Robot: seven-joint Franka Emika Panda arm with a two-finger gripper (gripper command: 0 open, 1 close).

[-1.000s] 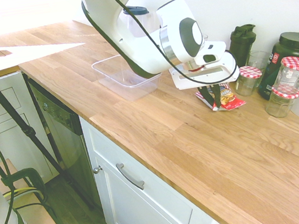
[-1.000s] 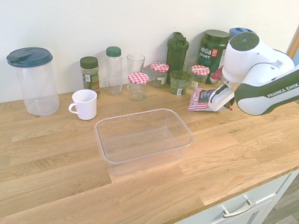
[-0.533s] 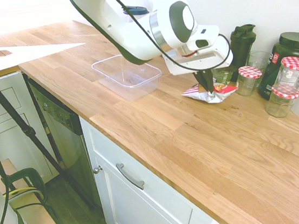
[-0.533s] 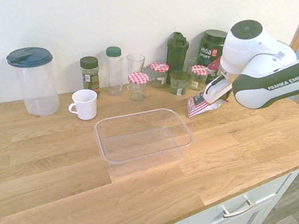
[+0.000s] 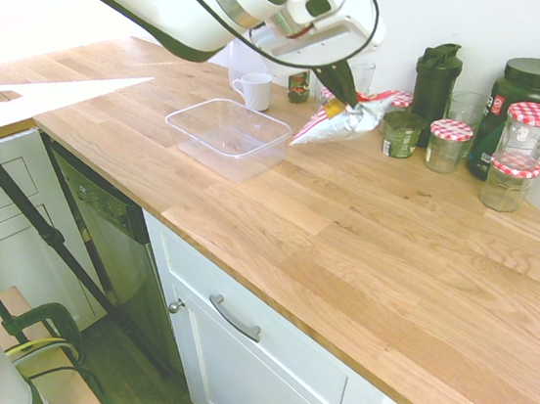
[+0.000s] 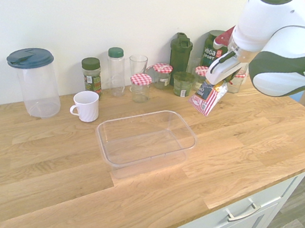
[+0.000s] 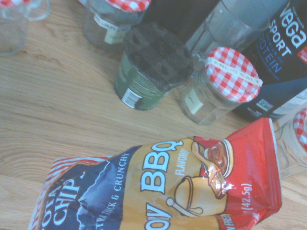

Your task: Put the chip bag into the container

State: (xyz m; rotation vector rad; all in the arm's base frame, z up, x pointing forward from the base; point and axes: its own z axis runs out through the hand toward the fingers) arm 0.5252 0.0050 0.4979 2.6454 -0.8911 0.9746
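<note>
chip bag (image 7: 158, 191): my red, blue and yellow catch, white stripes, silvery underside
container (image 6: 145, 137): clear, colourless
desk (image 5: 374, 248): warm oak grain
jars (image 5: 524, 141): red-and-white checked lids
mug (image 6: 86, 106): white

Daylight floods the first exterior view from the far upper left, bleaching the far countertop (image 5: 59, 90) to near white and washing the whole picture pale, while straight edges bow slightly toward the corners. The second exterior view is evenly lit and sharp, with only soft shadows on the wood under the container (image 6: 146, 139). The wrist view is hazy and bluish: the chip bag (image 7: 158, 191) just below the jaws reads clearly, the jars (image 7: 218, 86) beyond it soften.
</note>
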